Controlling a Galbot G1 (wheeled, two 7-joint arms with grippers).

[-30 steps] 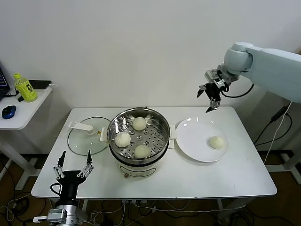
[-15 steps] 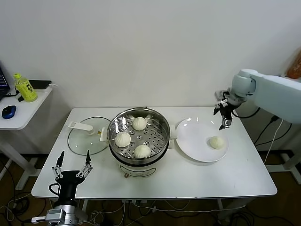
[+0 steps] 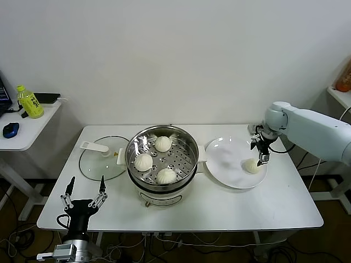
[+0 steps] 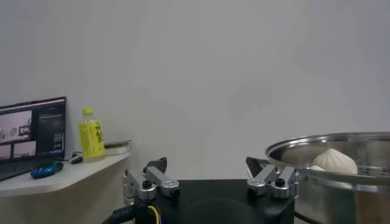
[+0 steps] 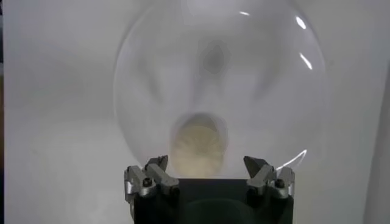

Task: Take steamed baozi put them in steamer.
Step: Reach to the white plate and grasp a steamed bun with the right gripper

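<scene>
The left gripper is waiting at the near edge of the table, in front of the steamer and toward its left. Its fingers are spread apart and are holding nothing. This arm seems to be parked there so that it is not blocking the other arm.

The steamer is standing in the middle of the table with its glass lid lying flat beside it on the left. The lid is off so that the perforated tray is free to receive food. Three steamed baozi are already lying on the tray, apart from each other.

To the right of the steamer, just beside it, the white plate is carrying the last baozi, which is sitting near the plate's right rim.

The right gripper is hanging just above this last baozi, pointing down at it. In the right wrist view its fingers are released wide, with the bun between them and lower, so nothing is grasped yet. I judge that the wide opening is there to let the soft round bun fit in without being pressed.
</scene>
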